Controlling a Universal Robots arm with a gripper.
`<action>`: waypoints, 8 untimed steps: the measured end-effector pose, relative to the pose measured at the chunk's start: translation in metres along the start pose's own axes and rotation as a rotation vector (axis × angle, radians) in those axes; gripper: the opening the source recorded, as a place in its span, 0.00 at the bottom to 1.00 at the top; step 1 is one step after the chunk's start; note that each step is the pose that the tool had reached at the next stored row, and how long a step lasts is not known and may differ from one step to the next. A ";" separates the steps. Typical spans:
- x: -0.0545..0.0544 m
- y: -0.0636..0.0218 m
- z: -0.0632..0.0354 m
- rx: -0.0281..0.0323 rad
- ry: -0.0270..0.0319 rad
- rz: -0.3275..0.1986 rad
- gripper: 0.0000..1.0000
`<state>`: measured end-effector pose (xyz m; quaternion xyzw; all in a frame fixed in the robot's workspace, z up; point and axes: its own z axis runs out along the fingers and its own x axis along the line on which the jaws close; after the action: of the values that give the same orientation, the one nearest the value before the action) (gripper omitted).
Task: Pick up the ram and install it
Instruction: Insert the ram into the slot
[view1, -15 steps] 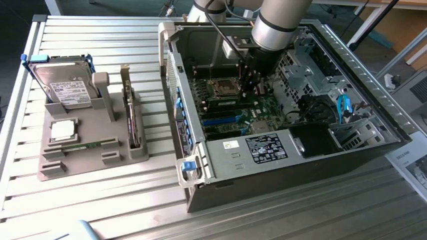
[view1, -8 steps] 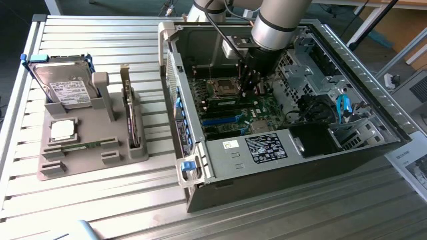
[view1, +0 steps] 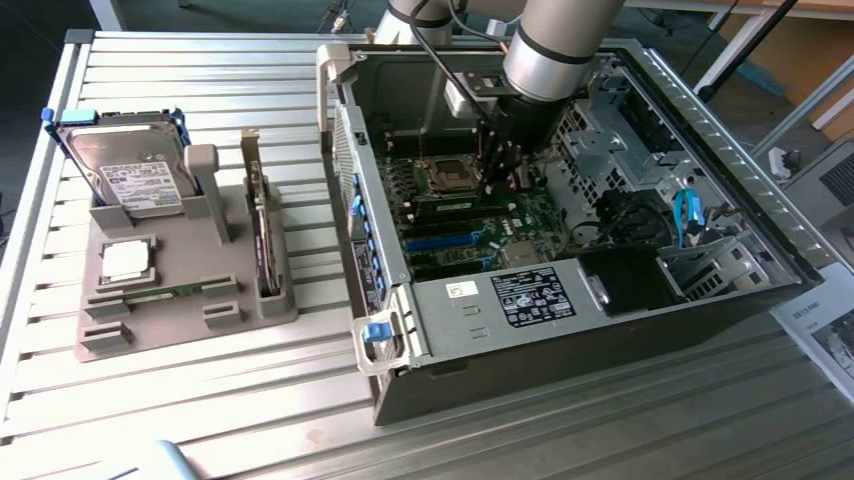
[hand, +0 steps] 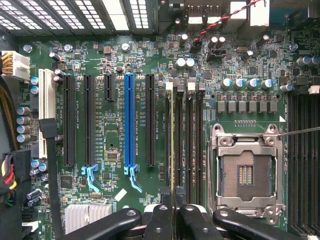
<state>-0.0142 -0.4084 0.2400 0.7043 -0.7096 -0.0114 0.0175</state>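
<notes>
My gripper (hand: 173, 212) is down inside the open computer case (view1: 747, 200), shut on the ram (hand: 172, 145). The ram is a thin green board seen edge-on, running out from between the black fingers (hand: 159, 222) along the row of black memory slots (hand: 189, 140). It lies over the slot nearest the expansion slots, beside the open processor socket (hand: 245, 170). I cannot tell whether it is seated in that slot. In the exterior view the gripper (view1: 503, 175) stands over the motherboard (view1: 467, 225), just to the exterior view's right of the socket (view1: 447, 177).
A grey parts holder (view1: 174, 325) on the slatted table at the exterior view's left carries a hard drive (view1: 134, 175), a square silver chip (view1: 124, 260), a green strip (view1: 167, 292) and an upright card (view1: 267, 250). Case walls, the power supply (view1: 534, 295) and cables surround the gripper.
</notes>
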 end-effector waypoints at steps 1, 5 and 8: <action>0.000 -0.0003 0.0000 0.0000 0.0000 0.000 0.12; 0.000 -0.0005 0.0003 0.0000 0.0001 0.000 0.12; 0.000 -0.0005 0.0007 0.0000 0.0000 0.000 0.12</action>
<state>-0.0137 -0.4084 0.2393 0.7043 -0.7096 -0.0114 0.0175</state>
